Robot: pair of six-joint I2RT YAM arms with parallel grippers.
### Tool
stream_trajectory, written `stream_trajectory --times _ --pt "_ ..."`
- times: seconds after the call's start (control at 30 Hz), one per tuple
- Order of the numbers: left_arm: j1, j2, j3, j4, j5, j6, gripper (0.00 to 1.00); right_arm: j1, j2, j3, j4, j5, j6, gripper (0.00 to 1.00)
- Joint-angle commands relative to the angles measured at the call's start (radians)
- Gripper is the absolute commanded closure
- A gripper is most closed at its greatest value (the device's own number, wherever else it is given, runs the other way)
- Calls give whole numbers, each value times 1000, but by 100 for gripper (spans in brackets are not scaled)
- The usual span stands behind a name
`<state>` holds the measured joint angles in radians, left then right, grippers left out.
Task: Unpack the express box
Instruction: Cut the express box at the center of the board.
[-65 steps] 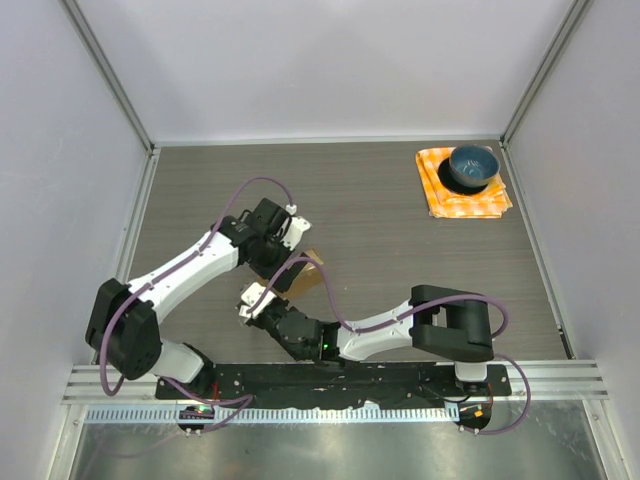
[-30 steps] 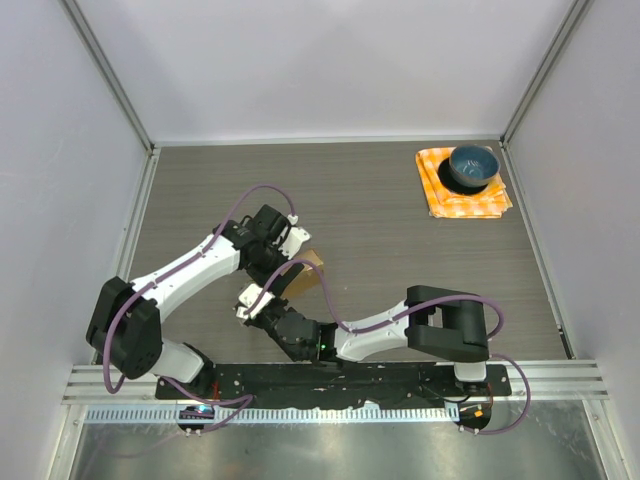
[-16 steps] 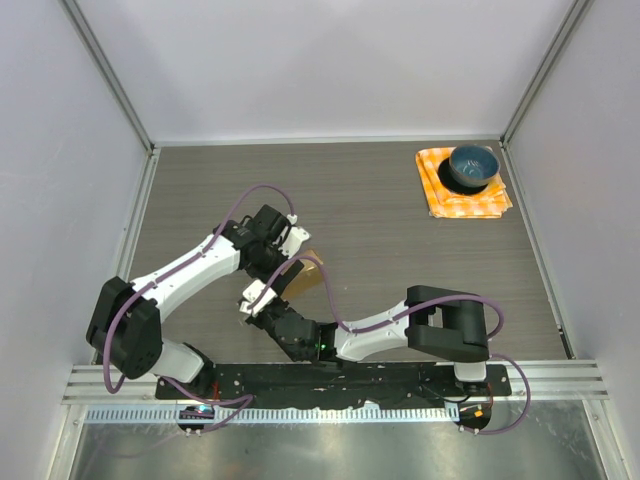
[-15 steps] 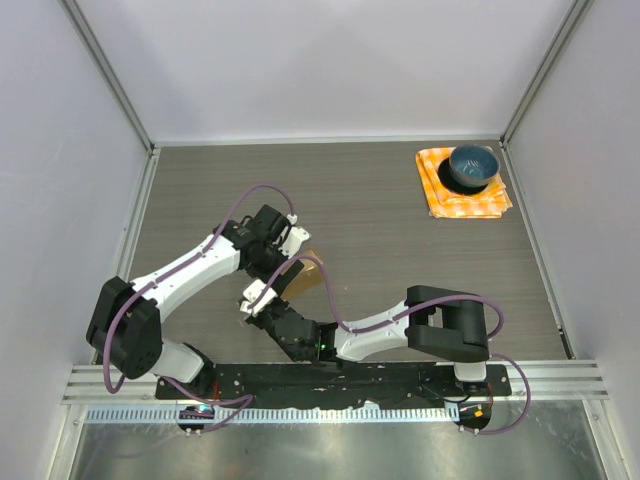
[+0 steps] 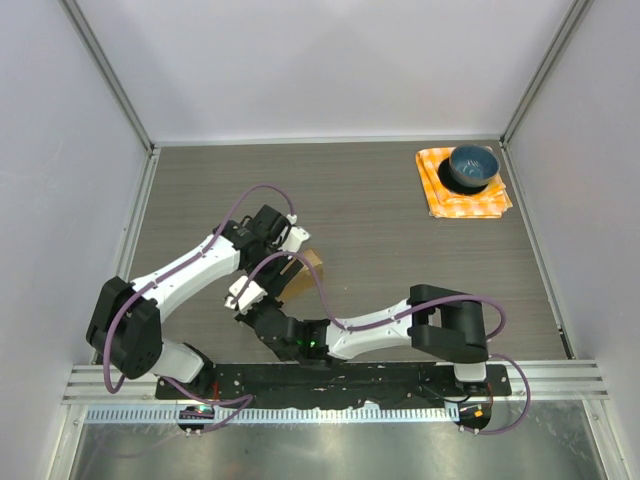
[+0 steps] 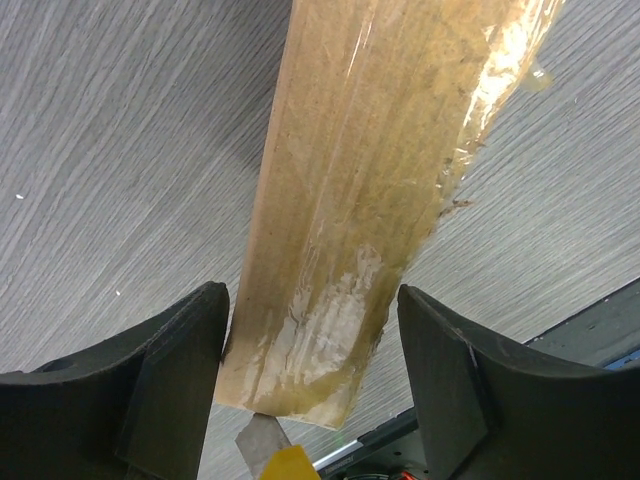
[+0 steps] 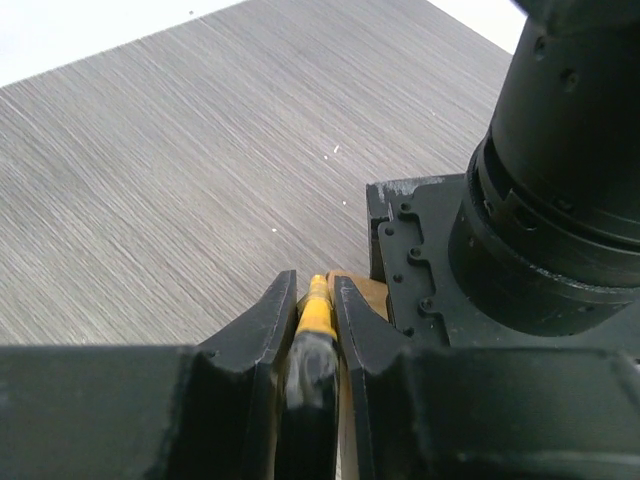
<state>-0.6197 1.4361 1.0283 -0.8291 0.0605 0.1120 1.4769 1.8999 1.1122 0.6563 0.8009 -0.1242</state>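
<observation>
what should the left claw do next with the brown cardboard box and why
Probably close the left claw on the flat brown taped cardboard box to steady it: its fingers straddle the box with gaps, and the right claw pinches a thin yellow-tipped tool beside the box's end.

I see the express box (image 6: pixel 340 180) as matt brown cardboard under glossy wrinkled tape (image 6: pixel 330 330); the yellow cutter (image 7: pixel 316 305) is probably plastic.

You'll see the express box (image 6: pixel 340 200) is brown cardboard, one face glossy with clear tape, apparently tipped on edge.
</observation>
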Motion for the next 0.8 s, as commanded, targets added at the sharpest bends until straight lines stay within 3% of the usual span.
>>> stream_trajectory --times 0.0,0.4,0.77 --pt "0 -19 -11 15 -17 2 28 10 -5 26 -236 21 99 99" --pt "0 -29 -27 21 -34 18 30 40 -74 40 -449 12 202 99" --pt "-2 -46 -46 19 -13 34 34 31 -127 58 -534 -80 132 99"
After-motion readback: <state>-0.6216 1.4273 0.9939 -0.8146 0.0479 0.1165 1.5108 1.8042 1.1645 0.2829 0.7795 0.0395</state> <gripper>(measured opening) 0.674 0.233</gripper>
